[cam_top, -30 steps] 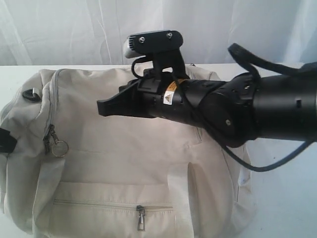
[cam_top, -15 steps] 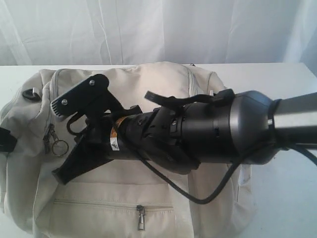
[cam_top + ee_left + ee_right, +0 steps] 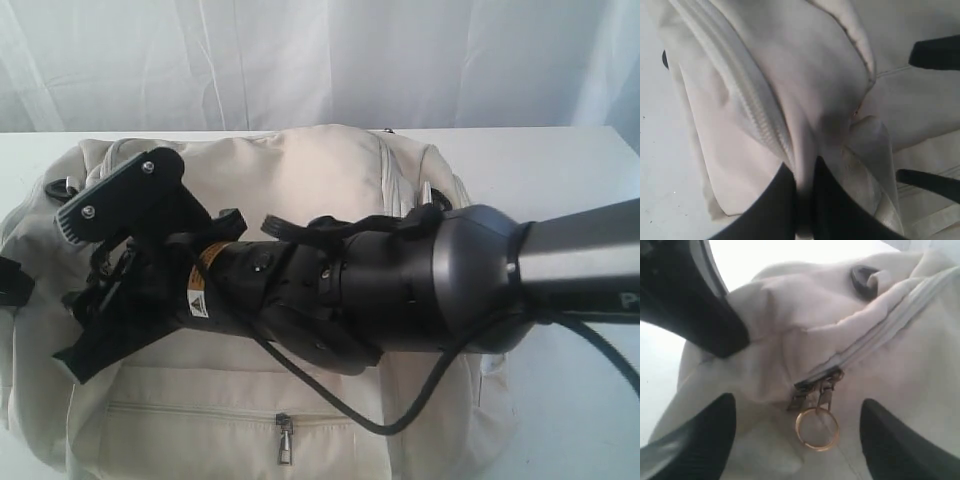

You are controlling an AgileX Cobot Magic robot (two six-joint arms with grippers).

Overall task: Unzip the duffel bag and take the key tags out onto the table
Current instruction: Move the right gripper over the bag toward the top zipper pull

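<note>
The cream-white duffel bag lies on the white table with its main zipper shut. My left gripper is shut on a fold of the bag's fabric beside the zipper track, at the bag's left end. My right gripper has reached across to that same end. It stands open, and the zipper pulls with their metal ring hang between its fingers, untouched. The key tags are hidden.
The front pocket's zipper pull is at the bag's near side, shut. The right arm and its cable lie across the middle of the bag. A white curtain hangs behind the table.
The right arm swung left and down across the bag; its open gripper now straddles the zipper pull ring and hides it in the exterior view. The left gripper has not moved.
</note>
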